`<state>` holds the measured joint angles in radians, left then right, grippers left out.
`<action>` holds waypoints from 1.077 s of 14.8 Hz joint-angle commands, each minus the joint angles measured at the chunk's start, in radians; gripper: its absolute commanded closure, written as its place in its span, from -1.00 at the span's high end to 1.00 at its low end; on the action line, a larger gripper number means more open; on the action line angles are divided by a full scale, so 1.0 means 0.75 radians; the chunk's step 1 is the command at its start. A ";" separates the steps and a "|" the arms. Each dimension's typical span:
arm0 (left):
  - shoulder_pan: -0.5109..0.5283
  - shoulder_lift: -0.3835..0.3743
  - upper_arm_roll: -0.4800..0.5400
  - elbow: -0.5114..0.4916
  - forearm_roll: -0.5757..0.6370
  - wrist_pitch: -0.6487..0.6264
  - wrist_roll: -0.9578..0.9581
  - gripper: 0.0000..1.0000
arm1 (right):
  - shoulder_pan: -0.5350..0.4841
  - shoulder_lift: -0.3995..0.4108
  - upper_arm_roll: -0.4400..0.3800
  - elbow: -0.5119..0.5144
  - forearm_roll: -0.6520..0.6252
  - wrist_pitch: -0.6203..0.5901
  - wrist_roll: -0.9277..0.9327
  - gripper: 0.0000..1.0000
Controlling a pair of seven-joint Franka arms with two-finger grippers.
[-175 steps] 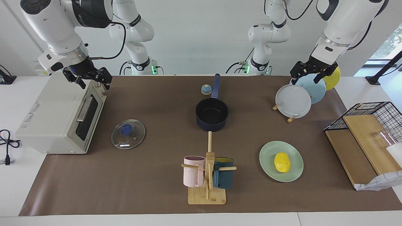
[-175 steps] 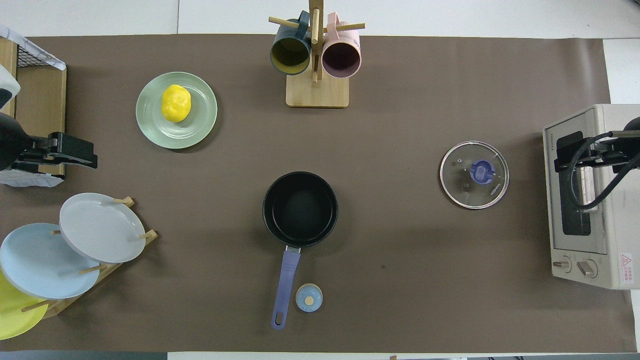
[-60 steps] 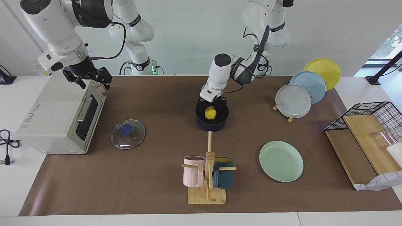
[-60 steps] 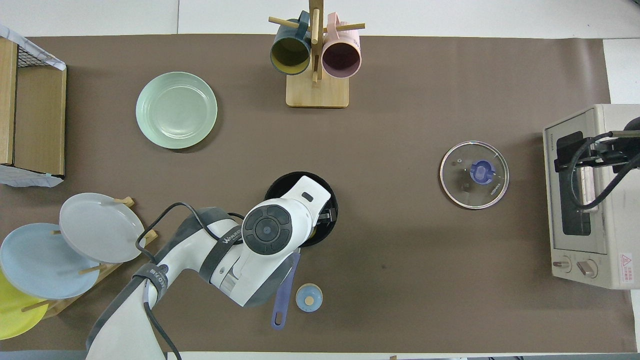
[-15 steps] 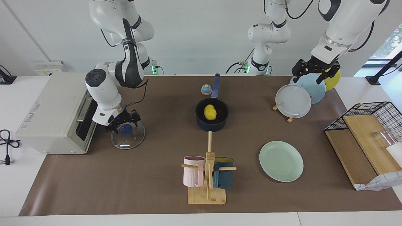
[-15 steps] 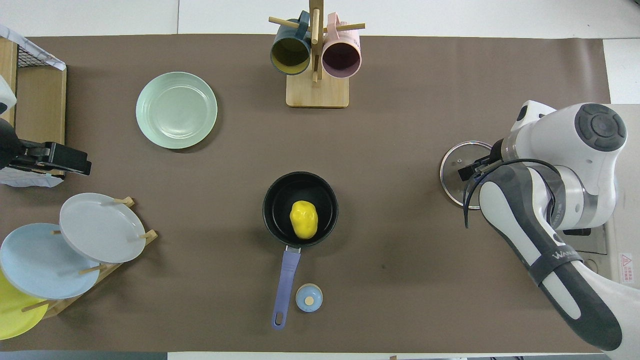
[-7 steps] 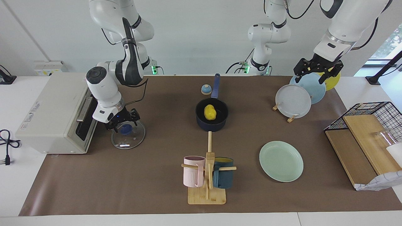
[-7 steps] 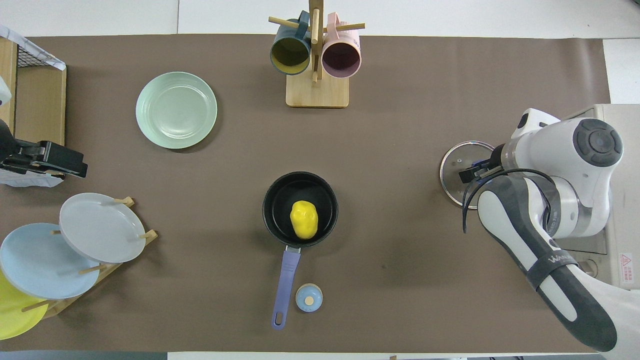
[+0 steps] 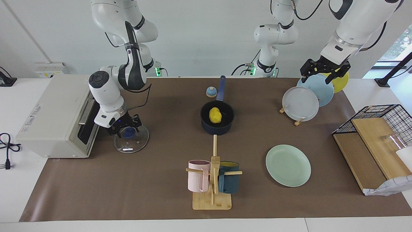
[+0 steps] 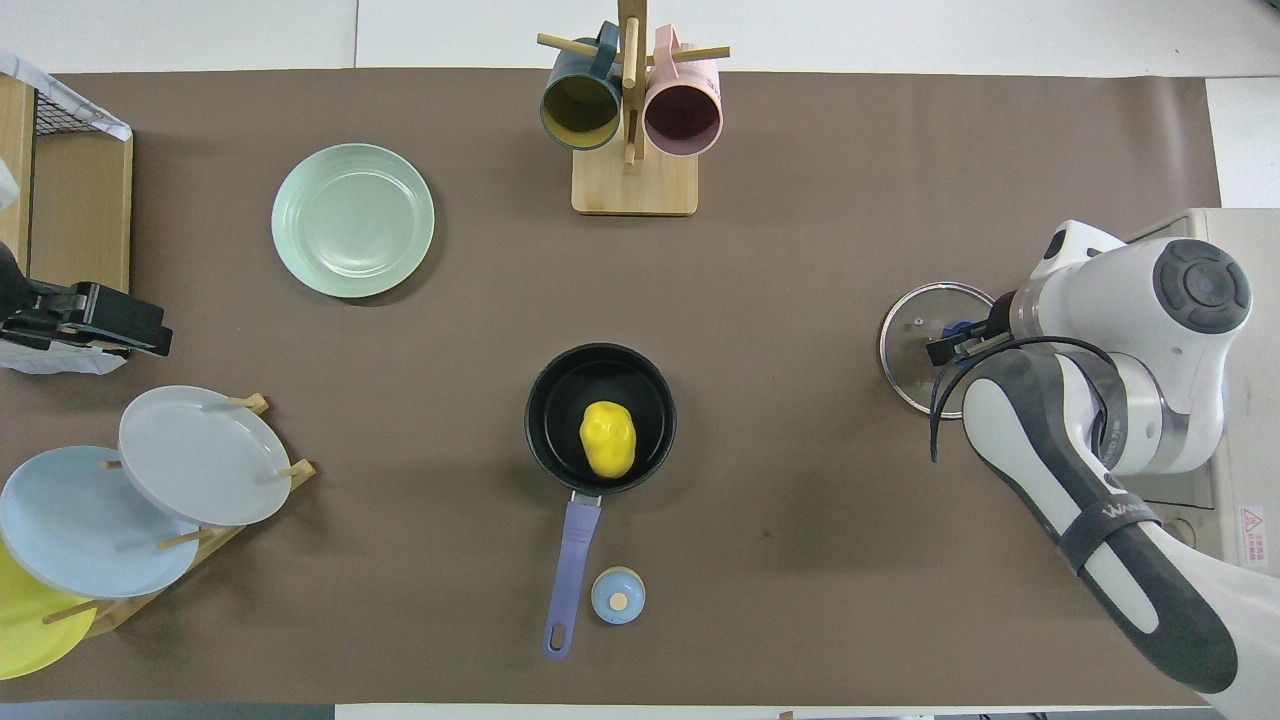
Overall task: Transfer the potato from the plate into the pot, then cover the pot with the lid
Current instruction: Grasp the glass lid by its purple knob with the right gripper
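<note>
The yellow potato (image 9: 215, 115) lies inside the navy pot (image 9: 206, 124) at the middle of the table, also seen from overhead as potato (image 10: 607, 439) in pot (image 10: 548, 385). The mint-green plate (image 9: 288, 165) is bare, farther from the robots toward the left arm's end. The glass lid (image 9: 133, 145) lies flat beside the toaster oven. My right gripper (image 9: 125, 130) is low over the lid, open, its fingers on either side of the blue knob. My left gripper (image 9: 324, 73) waits open and empty above the plate rack.
A toaster oven (image 9: 54, 116) stands at the right arm's end, close to the lid. A mug tree (image 9: 212, 180) stands farther out than the pot. A small bell (image 9: 211, 92) sits beside the pot's handle. A plate rack (image 9: 300, 103) and wire basket (image 9: 376, 141) stand at the left arm's end.
The potato went from the plate into the pot and the left arm drew back over the plate rack. The right gripper came down onto the lid's knob and sank slightly in the last half second.
</note>
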<state>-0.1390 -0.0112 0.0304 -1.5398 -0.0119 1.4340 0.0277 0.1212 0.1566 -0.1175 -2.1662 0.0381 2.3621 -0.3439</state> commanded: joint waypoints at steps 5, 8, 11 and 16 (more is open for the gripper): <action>-0.011 0.025 0.015 0.014 0.014 -0.020 -0.021 1.00 | -0.016 0.010 0.007 -0.014 0.025 0.031 0.015 0.75; -0.017 0.023 0.015 0.014 0.006 -0.016 -0.023 1.00 | -0.006 0.010 0.007 -0.014 0.025 0.021 0.053 0.48; -0.025 0.011 0.006 0.022 0.012 0.023 -0.027 1.00 | -0.004 0.008 0.007 -0.014 0.025 0.007 0.068 0.10; -0.019 -0.018 0.000 0.012 0.010 0.025 -0.025 1.00 | 0.018 0.020 0.009 0.149 0.023 -0.218 0.064 -0.12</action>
<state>-0.1440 -0.0151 0.0248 -1.5281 -0.0120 1.4404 0.0264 0.1289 0.1672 -0.1130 -2.1379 0.0386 2.2918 -0.3042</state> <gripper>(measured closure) 0.000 0.339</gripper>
